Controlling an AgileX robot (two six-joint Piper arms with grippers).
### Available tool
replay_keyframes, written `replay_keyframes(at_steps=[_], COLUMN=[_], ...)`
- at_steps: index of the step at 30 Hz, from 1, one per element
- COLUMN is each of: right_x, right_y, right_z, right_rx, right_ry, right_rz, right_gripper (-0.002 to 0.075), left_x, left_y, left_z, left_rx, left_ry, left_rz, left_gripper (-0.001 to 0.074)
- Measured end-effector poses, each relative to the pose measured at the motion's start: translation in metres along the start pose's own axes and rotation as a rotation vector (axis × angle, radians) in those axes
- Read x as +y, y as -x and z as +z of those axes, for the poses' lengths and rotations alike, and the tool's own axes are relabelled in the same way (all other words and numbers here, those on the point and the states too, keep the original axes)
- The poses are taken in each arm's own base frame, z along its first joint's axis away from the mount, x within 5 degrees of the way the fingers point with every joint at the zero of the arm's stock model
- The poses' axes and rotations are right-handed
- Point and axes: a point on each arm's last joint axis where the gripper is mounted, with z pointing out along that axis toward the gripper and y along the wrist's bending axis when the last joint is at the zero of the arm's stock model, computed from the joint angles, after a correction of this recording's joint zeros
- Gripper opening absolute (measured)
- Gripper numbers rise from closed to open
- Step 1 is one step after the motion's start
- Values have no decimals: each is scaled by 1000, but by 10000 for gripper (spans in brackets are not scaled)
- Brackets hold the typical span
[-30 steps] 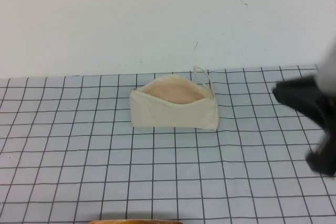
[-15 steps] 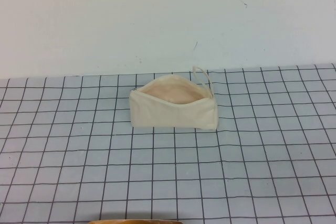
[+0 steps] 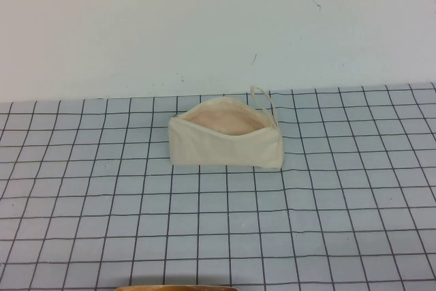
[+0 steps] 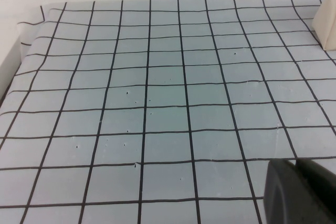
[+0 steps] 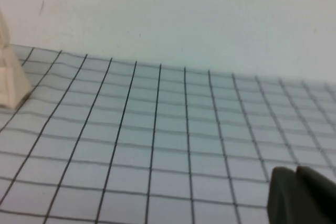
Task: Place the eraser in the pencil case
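Observation:
The cream pencil case stands on the grid mat in the middle of the high view. Its mouth is open, showing pinkish lining, and its loop strap is at the right end. No eraser shows in any view. Neither arm appears in the high view. My left gripper shows only in the left wrist view, fingers pressed together, empty, over bare mat, with the case's corner far off. My right gripper shows in the right wrist view, fingers together, empty, well away from the case's end.
The grey grid mat covers the table up to a white wall behind. A thin orange-brown edge shows at the bottom of the high view. The mat's left edge shows in the left wrist view.
One second ago my right gripper showed at the right edge of the high view. It has since moved out of that view to the right. The pencil case has not moved.

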Motion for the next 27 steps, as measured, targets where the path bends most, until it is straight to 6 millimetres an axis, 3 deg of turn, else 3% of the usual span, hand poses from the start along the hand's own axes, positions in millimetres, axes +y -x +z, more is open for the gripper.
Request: replay_keyframes(at_steps=[5,12,27], right_x=[5,7,7], right_y=[-24,-37,-38], right_z=[4,2,2], right_rx=[62,171,180], right_ry=[19,31,27], right_rz=[50,109,137], right_gripper=[-1,-1,-1], left_x=[0,0,0], left_y=[0,0,0], left_z=[0,0,0], left_rx=[0,0,0], left_ry=[0,0,0], left_rz=[0,0,0], left_gripper=[-1,-1,-1])
